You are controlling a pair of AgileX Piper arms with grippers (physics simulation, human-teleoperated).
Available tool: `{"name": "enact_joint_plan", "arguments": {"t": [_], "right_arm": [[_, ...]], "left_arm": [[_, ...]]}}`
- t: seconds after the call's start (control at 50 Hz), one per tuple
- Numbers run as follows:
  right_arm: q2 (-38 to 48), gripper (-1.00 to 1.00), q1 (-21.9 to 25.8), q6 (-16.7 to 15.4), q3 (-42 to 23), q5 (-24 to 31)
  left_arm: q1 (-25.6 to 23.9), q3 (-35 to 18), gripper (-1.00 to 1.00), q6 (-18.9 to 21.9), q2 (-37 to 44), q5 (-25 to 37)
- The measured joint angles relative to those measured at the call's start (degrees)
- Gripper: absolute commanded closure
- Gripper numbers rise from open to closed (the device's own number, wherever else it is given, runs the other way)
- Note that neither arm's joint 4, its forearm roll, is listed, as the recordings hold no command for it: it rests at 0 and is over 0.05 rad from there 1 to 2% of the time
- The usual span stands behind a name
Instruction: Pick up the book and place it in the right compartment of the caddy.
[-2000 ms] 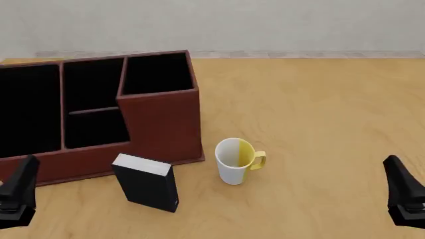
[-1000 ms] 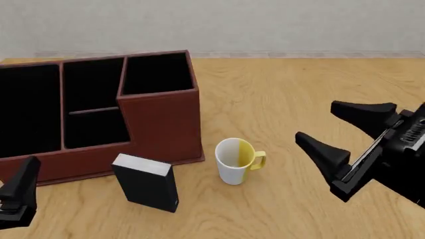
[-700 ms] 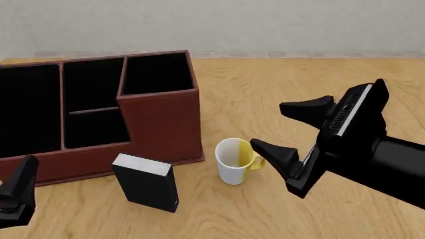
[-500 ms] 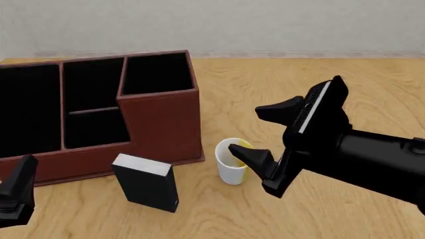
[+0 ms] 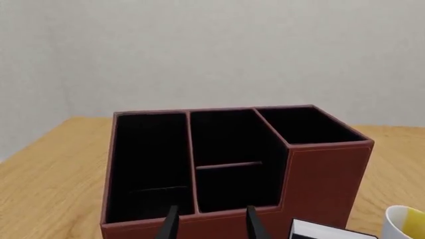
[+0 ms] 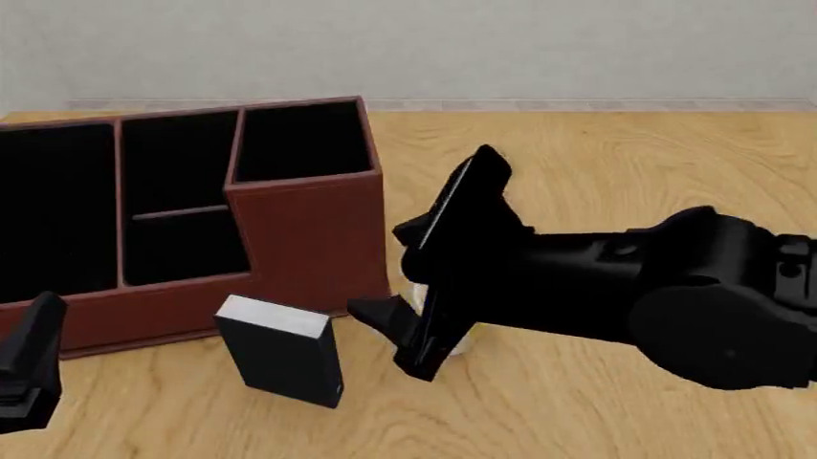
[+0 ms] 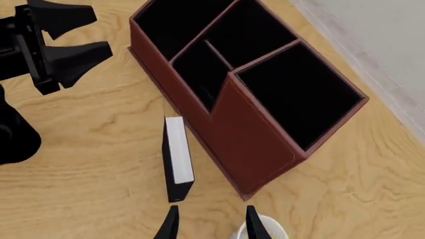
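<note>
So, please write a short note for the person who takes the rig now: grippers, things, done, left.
Right gripper: open, empty, above the table between the book and the mug.
Left gripper: open, empty, low at the near left.
Book: standing upright on the table in front of the caddy, not gripped.
Right compartment: empty.
Done: nothing placed.
Left: grasp the book, lift it, put it in the right compartment.

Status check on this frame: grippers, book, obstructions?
Right gripper open, empty, near book. Left gripper open, idle. Book upright before caddy. Mug beside right fingers.
</note>
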Motion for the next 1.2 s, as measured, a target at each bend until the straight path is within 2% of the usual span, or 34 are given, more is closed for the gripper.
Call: {"name": "enact_joint_plan", "arguments": {"t": [0.62, 1.2], "right_arm": [[16.6, -1.00, 3.4, 3.6, -9.3, -0.6], [25.6, -1.00, 4.2, 5.2, -11.2, -4.7]], "left_arm": [[1.7, 0.6, -1.00, 0.2, 0.0, 0.2], [3.3, 0.8, -1.00, 0.7, 0.0, 0.8]]}}
